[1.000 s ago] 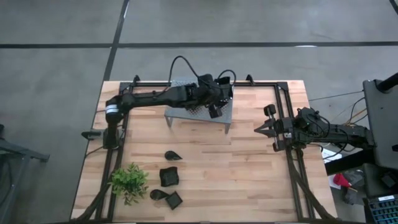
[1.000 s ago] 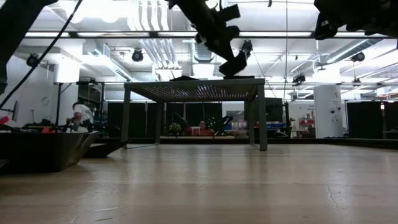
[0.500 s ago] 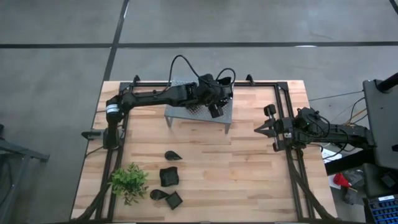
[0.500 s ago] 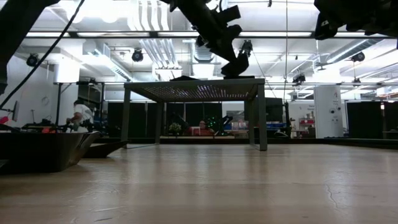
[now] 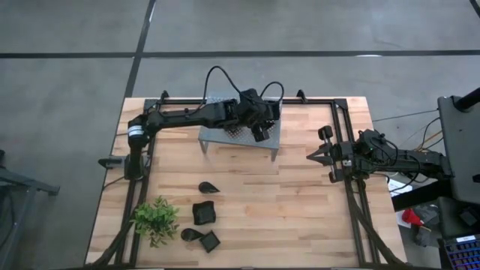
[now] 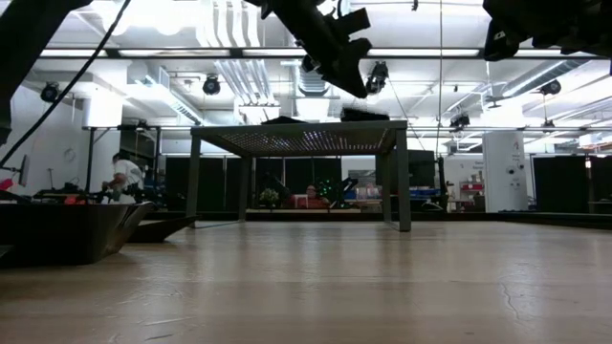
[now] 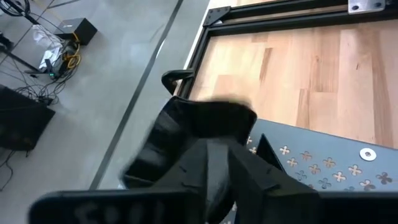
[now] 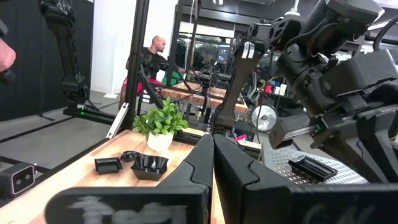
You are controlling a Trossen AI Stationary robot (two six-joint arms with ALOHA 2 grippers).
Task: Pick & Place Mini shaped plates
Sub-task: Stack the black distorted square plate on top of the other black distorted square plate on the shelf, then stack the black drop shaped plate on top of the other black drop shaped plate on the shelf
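My left gripper [image 6: 350, 80] hovers open just above the grey perforated rack [image 5: 264, 142] at the table's far side. A black square mini plate [image 6: 364, 114] lies flat on the rack top under it; the right wrist view shows this plate [image 8: 313, 167] too, and the left wrist view shows it [image 7: 198, 127] beyond the fingers. Several more black plates rest on the table near its front edge: a teardrop [image 5: 208, 187], a square [image 5: 203, 213], another teardrop [image 5: 190, 235] and a small square [image 5: 211, 241]. My right gripper [image 5: 312, 156] waits shut at the table's right side.
A small green leafy plant [image 5: 156, 219] stands at the near left corner, beside the plates. A black frame rail [image 5: 341, 135] runs along the table's sides. Bare wood [image 5: 255, 187] lies between the rack and the plates. People sit in the room beyond [image 8: 153, 56].
My left gripper has let go of the black square plate, which now lies on the rack top. The gripper has stayed in place just above it. My right arm has kept still.
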